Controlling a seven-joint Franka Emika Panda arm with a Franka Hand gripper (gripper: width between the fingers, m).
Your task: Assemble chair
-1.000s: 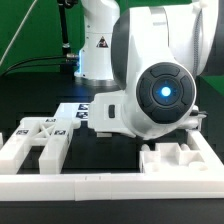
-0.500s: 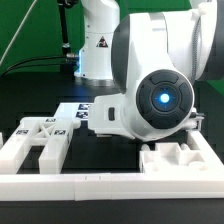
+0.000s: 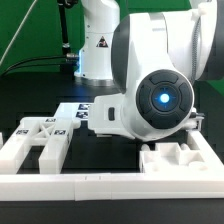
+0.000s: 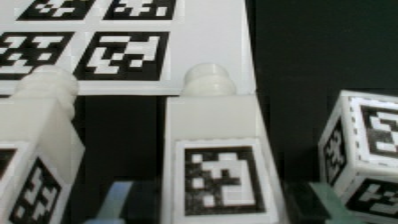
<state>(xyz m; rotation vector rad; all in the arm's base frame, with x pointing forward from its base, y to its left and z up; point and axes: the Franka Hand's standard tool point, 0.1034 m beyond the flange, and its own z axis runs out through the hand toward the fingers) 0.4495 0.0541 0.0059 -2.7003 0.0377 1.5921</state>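
In the wrist view a white chair piece (image 4: 221, 140) with a black-and-white tag and a round peg at its far end lies lengthwise between my fingers. My gripper (image 4: 222, 206) is closed on the piece, one finger (image 4: 121, 202) on each side. Another long white chair piece (image 4: 43, 140) lies alongside it, and a tagged white block (image 4: 366, 140) lies on the other side. In the exterior view the arm's wrist (image 3: 160, 95) hides the gripper. Chair pieces lie at that view's left (image 3: 40, 138) and right (image 3: 176, 160).
The marker board (image 4: 107, 40) lies flat just beyond the peg, and shows in the exterior view (image 3: 80, 108) behind the left pieces. A long low white border rail (image 3: 100, 186) runs along the front. The robot base (image 3: 98, 40) stands at the back.
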